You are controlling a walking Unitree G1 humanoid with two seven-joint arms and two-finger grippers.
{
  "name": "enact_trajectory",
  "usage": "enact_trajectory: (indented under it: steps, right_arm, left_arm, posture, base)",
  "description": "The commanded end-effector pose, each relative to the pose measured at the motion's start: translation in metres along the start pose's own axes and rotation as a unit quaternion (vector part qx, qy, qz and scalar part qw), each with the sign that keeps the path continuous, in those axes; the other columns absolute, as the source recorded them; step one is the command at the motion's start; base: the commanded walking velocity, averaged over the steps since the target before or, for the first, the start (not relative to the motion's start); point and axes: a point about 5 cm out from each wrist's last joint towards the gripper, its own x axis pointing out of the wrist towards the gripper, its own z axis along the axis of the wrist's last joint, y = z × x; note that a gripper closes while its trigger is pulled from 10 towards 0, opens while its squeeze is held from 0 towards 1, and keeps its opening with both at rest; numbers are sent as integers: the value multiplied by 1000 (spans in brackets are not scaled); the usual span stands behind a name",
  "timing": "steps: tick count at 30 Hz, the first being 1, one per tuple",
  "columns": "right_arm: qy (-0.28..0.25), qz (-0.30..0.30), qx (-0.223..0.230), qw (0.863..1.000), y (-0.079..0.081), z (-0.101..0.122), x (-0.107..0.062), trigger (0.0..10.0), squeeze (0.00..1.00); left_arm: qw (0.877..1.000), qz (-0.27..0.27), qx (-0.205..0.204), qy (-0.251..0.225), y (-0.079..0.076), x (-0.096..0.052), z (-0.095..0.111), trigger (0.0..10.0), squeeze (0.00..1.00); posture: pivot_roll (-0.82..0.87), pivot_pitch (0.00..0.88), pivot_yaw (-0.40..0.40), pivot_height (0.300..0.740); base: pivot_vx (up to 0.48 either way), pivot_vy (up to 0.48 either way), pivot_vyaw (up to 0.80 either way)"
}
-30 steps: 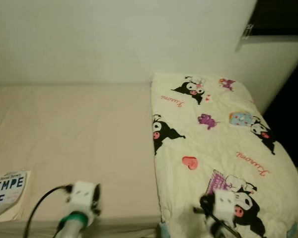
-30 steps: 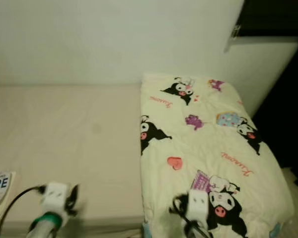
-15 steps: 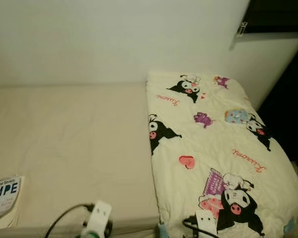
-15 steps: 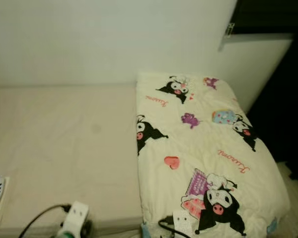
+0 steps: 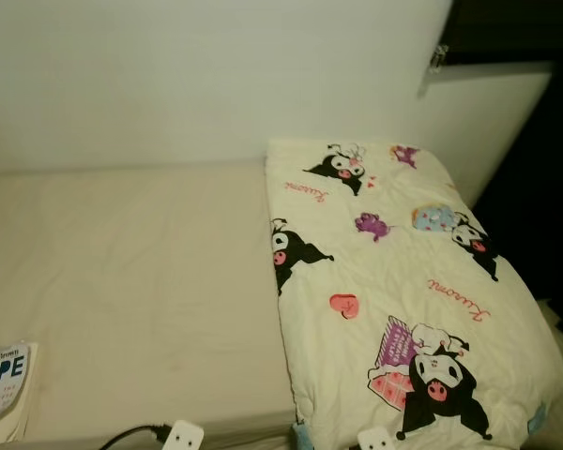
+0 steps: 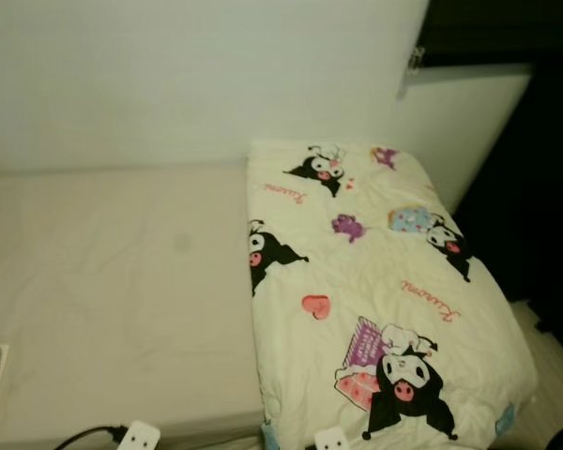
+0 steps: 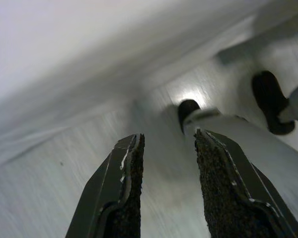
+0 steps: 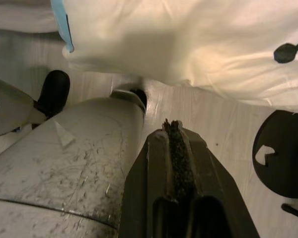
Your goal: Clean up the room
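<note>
Quilt: cartoon-print quilt (image 5: 394,281) folded over the bed's (image 5: 141,272) right end, against the wall
Book: at the bed's front left corner (image 5: 5,389)
Left gripper (image 7: 166,191): fingers parted, high above the floor
Right gripper (image 8: 176,163): fingers pressed together, just below the quilt's overhanging edge

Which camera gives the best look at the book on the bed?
The left eye view: the book lies at the bed's near left corner with its cover lettering showing. The right eye view catches only a sliver at its left edge.
</note>
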Motion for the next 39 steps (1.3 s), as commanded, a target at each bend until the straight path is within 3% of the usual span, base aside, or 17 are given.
enact_trajectory:
  steps: [1,5,16,24,31,35,39]
  right_arm:
    - [3,7,2,1000,4,-2,0,10000,0]
    - [9,21,-39,999,10,-7,-1,10000,0]
    - [23,9,-37,999,3,-18,-2,10000,0]
    - [19,13,-42,999,2,-16,-2,10000,0]
    - [4,35,-56,998,10,-11,-1,10000,0]
    - [-8,53,-102,993,16,-5,-1,10000,0]
    - [-9,58,-106,993,17,-4,-1,10000,0]
  left_arm:
    - [1000,-5,10,10,-3,-1,-7,10000,0]
    - [1000,5,7,10,0,-1,-8,10000,0]
    - [999,-5,36,17,-3,-2,-13,10000,0]
    - [1000,-9,21,3,-3,-1,-8,10000,0]
    - [1000,-8,25,6,-2,-2,-11,10000,0]
    - [1000,-7,27,5,-1,-2,-10,10000,0]
    - [999,-8,31,4,-1,-1,-9,10000,0]
  posture:
    - [-41,0,47,740]
    - [-49,0,40,740]
    - [-48,0,49,740]
    - [-33,0,40,740]
    - [-20,0,35,740]
    - [-20,0,35,740]
    - [-22,0,36,740]
  base:
    - [0,0,0]
    - [0,0,0]
    - [0,0,0]
    - [0,0,0]
    - [0,0,0]
    - [0,0,0]
    - [0,0,0]
